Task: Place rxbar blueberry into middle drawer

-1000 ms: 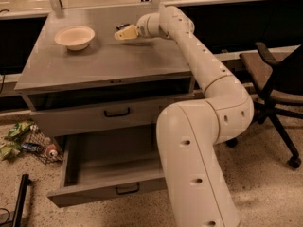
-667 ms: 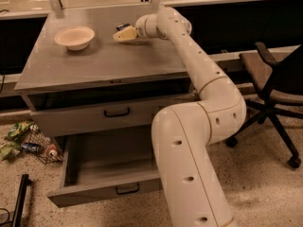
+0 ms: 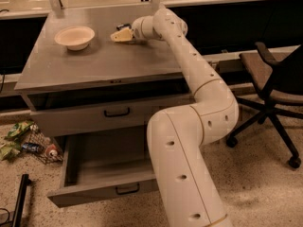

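One big white arm [image 3: 189, 141] bends up and reaches over the grey counter [image 3: 104, 63]. Under it, the middle drawer [image 3: 94, 195] stands wide open. A cream bowl [image 3: 75, 36] sits on the counter's left part. The fingers [image 3: 116, 35] are low at the counter's far side, right of the bowl. The rxbar blueberry [image 3: 124, 27], a small dark bit, is just beside them. I cannot tell if they pinch it.

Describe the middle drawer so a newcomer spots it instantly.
Find the grey cabinet with a bowl on top, the gripper beside the bowl. Below the upper handled drawer front, the middle drawer is the one pulled far out, near the floor.
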Motion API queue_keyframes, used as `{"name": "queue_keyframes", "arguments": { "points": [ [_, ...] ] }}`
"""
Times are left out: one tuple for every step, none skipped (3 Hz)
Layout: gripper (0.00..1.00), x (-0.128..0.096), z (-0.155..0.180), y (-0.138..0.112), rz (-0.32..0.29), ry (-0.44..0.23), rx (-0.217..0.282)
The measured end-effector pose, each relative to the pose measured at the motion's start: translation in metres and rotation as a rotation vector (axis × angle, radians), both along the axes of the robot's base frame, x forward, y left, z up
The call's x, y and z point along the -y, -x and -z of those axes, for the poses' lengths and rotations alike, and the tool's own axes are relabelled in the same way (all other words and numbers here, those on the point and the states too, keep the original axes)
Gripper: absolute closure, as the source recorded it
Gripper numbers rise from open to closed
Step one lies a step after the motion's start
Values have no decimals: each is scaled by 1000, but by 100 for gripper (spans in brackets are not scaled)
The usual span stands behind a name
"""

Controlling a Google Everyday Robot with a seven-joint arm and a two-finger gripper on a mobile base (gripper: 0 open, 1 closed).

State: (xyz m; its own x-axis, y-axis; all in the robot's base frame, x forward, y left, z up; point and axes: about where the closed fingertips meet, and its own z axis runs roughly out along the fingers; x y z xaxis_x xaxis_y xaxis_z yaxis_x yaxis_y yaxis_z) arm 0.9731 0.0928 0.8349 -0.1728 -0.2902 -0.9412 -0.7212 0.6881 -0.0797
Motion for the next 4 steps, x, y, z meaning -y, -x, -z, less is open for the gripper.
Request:
{"name": "queue_keyframes", "arguments": {
  "points": [
    [41,-4,5,2,-11,-4,-15],
    [65,-6,8,2,-15,-12,-27],
    [88,-12,-4,11,-67,-28,-10],
    [100,-22,-27,37,-196,18,59]
  ]
}}
